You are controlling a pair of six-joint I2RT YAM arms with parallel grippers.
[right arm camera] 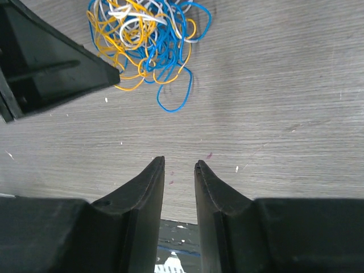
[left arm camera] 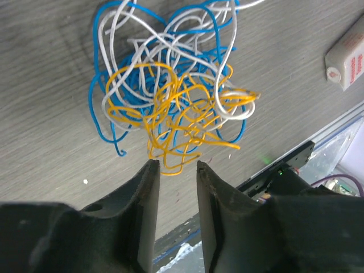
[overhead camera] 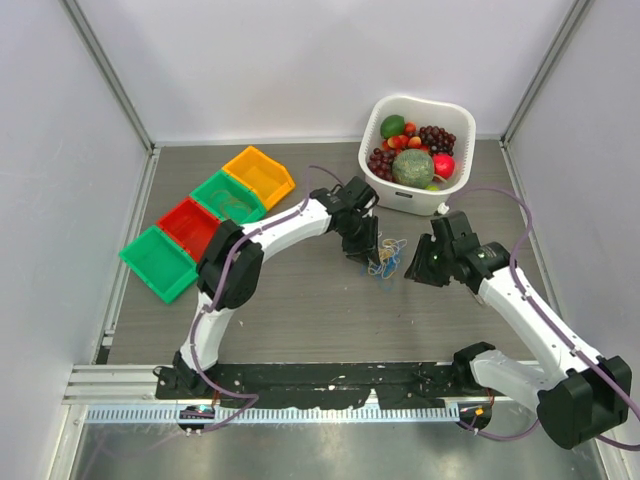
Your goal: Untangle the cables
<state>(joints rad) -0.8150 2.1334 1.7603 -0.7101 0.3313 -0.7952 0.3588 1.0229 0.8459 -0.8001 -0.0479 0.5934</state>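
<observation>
The cables (overhead camera: 386,258) lie mid-bench, in front of the white basket (overhead camera: 411,203), as one loose tangle between your two tools. They are thin, smooth, glossy strands curled into many overlapping loops. From the left wrist view (left arm camera: 170,96) you can make out three colours: blue, yellow-orange and white. How many separate strands there are cannot be told from the knot. The bench (overhead camera: 300,310) is matte grey with a fine wood grain.

Your left tool (left arm camera: 174,165) is partway open, with a narrow gap between its black, wedge-shaped fingers. The lowest yellow loop sits right at the tips, but whether it touches them cannot be told, and nothing is pinched. Your right tool (right arm camera: 179,162) has the same narrow gap, holds nothing, and stands apart from the bunch (right arm camera: 145,40) over bare bench. In the right wrist view the left tool's dark body (right arm camera: 51,68) comes in from the left, its tip just beside the yellow strands on that side of the tangle.

The basket has rounded corners and holds mixed fruit. At far left stand four shallow bins (overhead camera: 188,228) in a diagonal row: one yellow-orange, two green and one red.
</observation>
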